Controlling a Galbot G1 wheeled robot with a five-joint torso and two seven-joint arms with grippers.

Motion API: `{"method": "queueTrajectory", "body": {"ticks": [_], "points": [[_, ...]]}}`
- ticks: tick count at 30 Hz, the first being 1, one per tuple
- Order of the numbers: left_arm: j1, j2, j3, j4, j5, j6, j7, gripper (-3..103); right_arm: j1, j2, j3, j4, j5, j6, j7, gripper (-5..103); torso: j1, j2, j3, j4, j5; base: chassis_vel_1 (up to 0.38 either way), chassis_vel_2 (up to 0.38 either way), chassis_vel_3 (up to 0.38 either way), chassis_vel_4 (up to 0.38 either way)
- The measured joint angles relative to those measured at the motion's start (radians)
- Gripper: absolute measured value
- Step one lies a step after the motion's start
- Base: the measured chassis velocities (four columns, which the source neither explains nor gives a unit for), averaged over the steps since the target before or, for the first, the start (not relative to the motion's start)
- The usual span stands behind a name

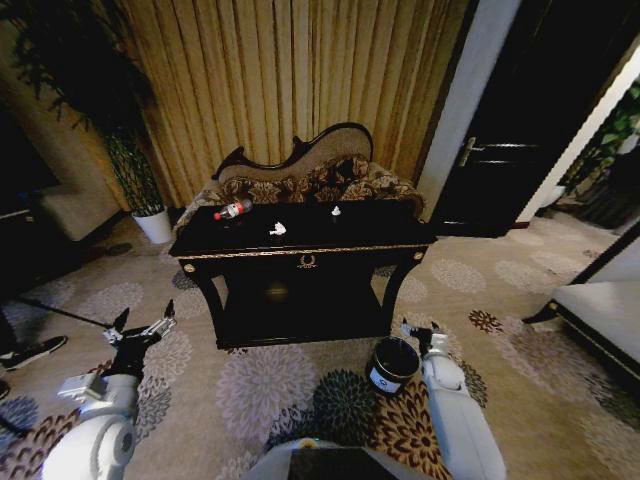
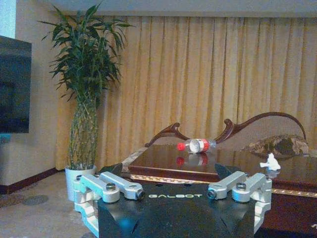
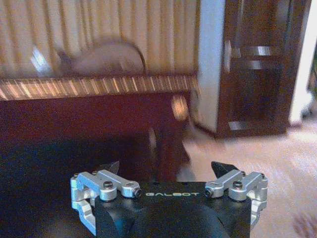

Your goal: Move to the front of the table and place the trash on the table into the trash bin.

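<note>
A carved floral sofa (image 1: 310,175) sits right behind the black console table (image 1: 300,245), backed by long gold curtains (image 1: 290,70). A tall bamboo-like plant in a white pot (image 1: 153,225) stands off the table's left end, and a dark door (image 1: 520,150) is off to the right. Patterned floral carpet (image 1: 300,400) covers the floor between the robot and the table.

On the tabletop, the clear plastic bottle (image 1: 233,209) with its red label and cap lies on its side near the left end. A crumpled white paper (image 1: 278,229) rests near the middle, and a tiny white scrap (image 1: 336,211) lies farther right, toward the back edge. The three are well apart from each other.

The black trash bin (image 1: 392,364) stands on the carpet in front of the table's right leg, just beside the right gripper (image 1: 415,330).

The left gripper (image 1: 142,328) hangs low over the carpet, short of the table's left end, fingers spread wide and holding nothing. The right gripper, seen from its wrist, is likewise spread wide and empty.
</note>
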Motion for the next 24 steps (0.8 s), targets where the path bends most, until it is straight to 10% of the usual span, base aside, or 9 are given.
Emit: {"method": "queueTrajectory", "body": {"ticks": [12,24], "points": [[-0.001,0.018,0.008,0.027,0.012,-0.016,0.007,100,-0.137,-0.006,-0.060,0.555,0.115,-0.137,0.000,100,0.000,0.000,0.000,-0.0001,0.0001,0.000,0.000,0.000,0.000],[-0.015,0.044,0.004,0.015,-0.010,0.006,0.009,100,-0.161,-0.041,-0.088,0.568,0.125,-0.190,0.000,100,0.000,0.000,0.000,-0.0001,0.0004,0.000,0.000,0.000,0.000]]}}
